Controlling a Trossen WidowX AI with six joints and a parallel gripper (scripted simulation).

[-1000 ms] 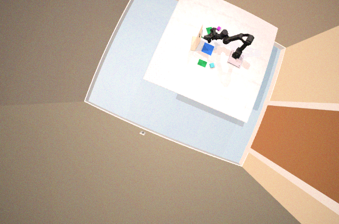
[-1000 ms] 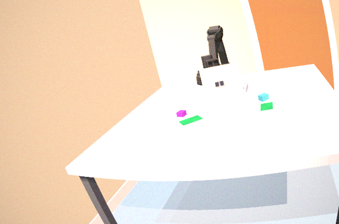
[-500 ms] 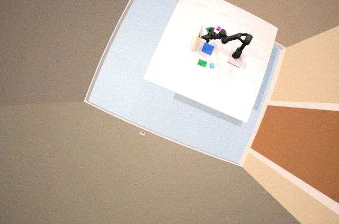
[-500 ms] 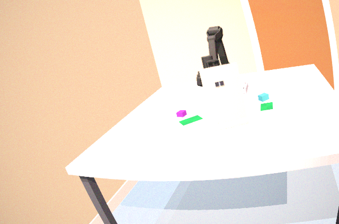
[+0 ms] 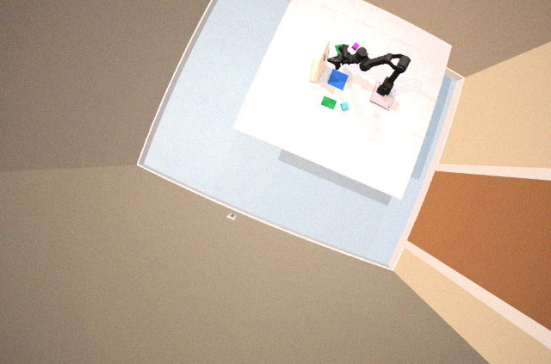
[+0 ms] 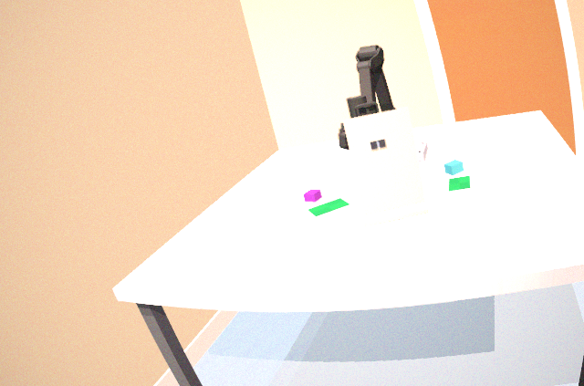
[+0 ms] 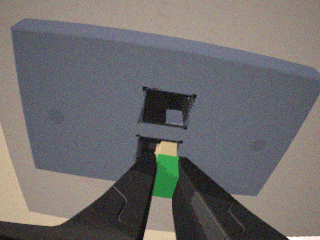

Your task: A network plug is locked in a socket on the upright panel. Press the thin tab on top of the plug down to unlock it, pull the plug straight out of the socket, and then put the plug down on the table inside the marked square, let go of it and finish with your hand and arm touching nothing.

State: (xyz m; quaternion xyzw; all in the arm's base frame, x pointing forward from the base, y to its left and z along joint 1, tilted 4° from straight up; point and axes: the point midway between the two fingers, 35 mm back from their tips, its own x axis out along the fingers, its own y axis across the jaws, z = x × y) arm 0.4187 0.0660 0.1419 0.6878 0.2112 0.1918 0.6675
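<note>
The upright panel (image 5: 325,53) (image 6: 386,183) (image 7: 85,95) has two square openings on its bluish face in the wrist view. The plug, with a green rear block (image 7: 166,177) and a tan front part (image 7: 169,148), has its front in the lower opening (image 7: 145,144). A thin tan strip, apparently its tab, lies close against the front part on the left finger's side. My gripper (image 7: 163,164) (image 5: 330,60) is shut on the plug, one finger on each side. In the exterior view the panel hides the fingertips. The blue square (image 5: 337,79) lies on the table beside the panel.
A magenta block (image 5: 355,46) (image 6: 312,195) is near one green patch (image 5: 338,48) (image 6: 328,207) beside the arm. A cyan block (image 5: 344,106) (image 6: 453,167) is near another green patch (image 5: 328,102) (image 6: 459,182). The arm's base stands on a pinkish plate (image 5: 380,101).
</note>
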